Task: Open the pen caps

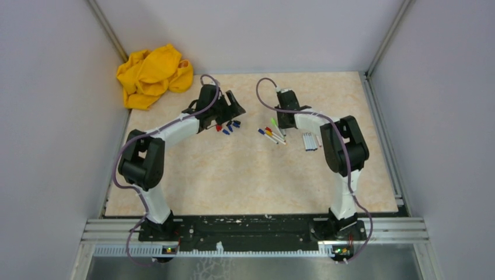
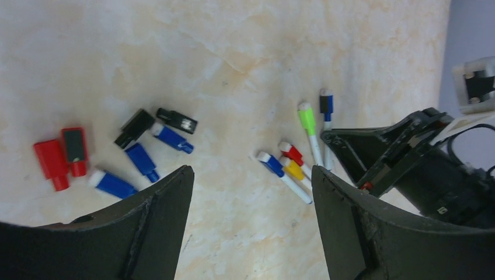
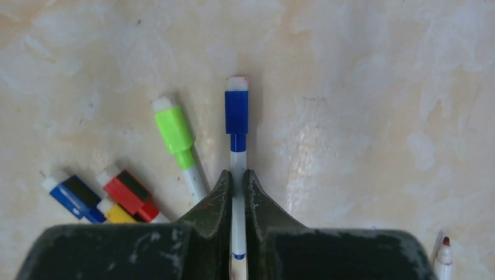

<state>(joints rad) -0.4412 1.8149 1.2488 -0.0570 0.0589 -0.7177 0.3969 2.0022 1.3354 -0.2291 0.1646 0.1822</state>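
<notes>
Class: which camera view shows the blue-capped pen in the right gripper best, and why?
Right wrist: the blue-capped pen fills mid-frame, its white barrel pinched by the right gripper. Left wrist shows it small, beside the green-capped pen; top external barely resolves it.

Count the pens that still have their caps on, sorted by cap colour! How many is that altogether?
Blue caps: 2
Green cap: 1
Red cap: 1
Yellow cap: 1
Total: 5 capped pens
</notes>
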